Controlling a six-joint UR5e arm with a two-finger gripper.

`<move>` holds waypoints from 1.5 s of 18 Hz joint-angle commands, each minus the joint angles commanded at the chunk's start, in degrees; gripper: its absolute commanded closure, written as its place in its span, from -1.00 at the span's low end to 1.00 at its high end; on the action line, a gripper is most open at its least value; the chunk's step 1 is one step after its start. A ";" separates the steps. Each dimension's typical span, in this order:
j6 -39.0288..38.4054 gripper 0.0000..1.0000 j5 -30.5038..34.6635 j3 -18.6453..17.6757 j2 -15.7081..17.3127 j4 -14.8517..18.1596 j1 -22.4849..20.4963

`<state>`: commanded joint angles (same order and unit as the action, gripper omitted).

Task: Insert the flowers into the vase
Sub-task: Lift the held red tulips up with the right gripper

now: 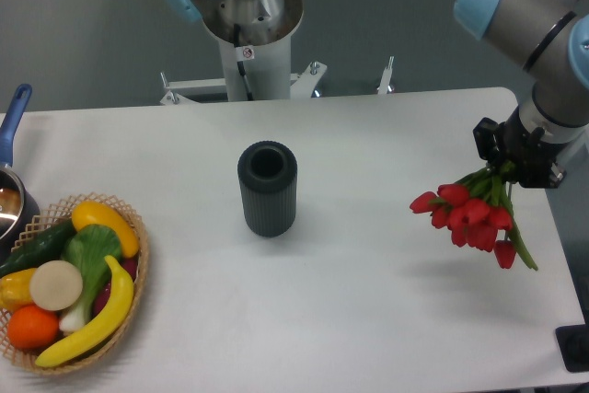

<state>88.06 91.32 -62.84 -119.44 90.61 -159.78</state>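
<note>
The vase (268, 188) is a dark ribbed cylinder standing upright in the middle of the white table, its round mouth open and nothing in it. The flowers (471, 216) are a bunch of red tulips with green stems, held in the air above the table's right side, buds hanging down and to the left. My gripper (512, 161) is shut on the stems at the right edge of the table, well to the right of the vase. The fingertips are hidden by the stems and the wrist.
A wicker basket (138, 260) of fruit and vegetables sits at the front left corner. A blue-handled metal pot (11, 192) is at the left edge. The arm's base pedestal (247, 52) stands behind the table.
</note>
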 joint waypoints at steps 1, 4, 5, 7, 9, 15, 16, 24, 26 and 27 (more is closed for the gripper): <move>0.00 1.00 0.00 0.00 0.00 0.00 0.00; -0.09 1.00 -0.09 0.61 0.09 0.44 -0.61; -0.17 1.00 -0.44 0.79 0.17 0.70 -1.14; -0.61 1.00 -1.83 0.79 1.49 1.67 -2.63; -1.57 1.00 -4.12 0.70 2.28 2.11 -3.16; -3.07 1.00 -13.07 0.53 6.23 5.27 -6.76; -3.07 1.00 -16.05 0.35 6.94 5.27 -7.38; -10.45 1.00 -35.67 0.00 12.12 5.27 -8.35; -11.42 1.00 -38.48 0.00 12.83 5.27 -8.88; -12.47 1.00 -39.45 0.00 13.01 5.19 -8.88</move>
<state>75.60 51.87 -62.84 -106.44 95.80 -168.66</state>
